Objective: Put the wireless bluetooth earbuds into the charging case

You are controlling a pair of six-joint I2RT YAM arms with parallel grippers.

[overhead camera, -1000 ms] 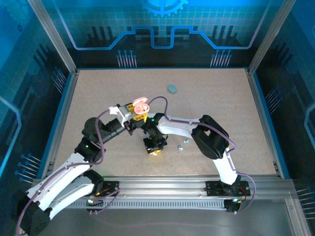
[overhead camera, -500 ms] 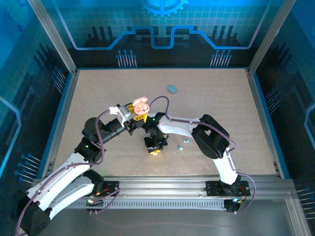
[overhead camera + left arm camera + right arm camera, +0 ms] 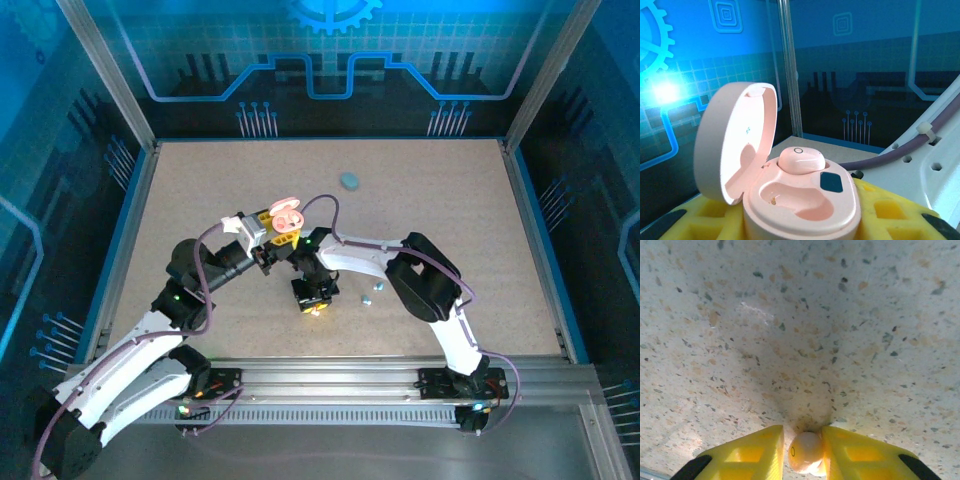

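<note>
Right elbow (image 3: 425, 275) shifted slightly. My right claw (image 3: 804, 452) pinches earbud (image 3: 805, 447) on bench (image 3: 790, 315); lift straight to case (image 3: 790, 192) gripped by left claw (image 3: 797, 222).

The right arm's elbow (image 3: 424, 276) now sits a little further left than a second ago, closer to the left arm (image 3: 190, 285). Its upper link (image 3: 452, 335), rising from the base, leans more to the left with it. The white forearm (image 3: 365, 255) running to the wrist looks slightly shorter in the top view. The right gripper (image 3: 311, 298) is nudged a touch to the left as well. Nearly all of this small shift comes in the last half second.
</note>
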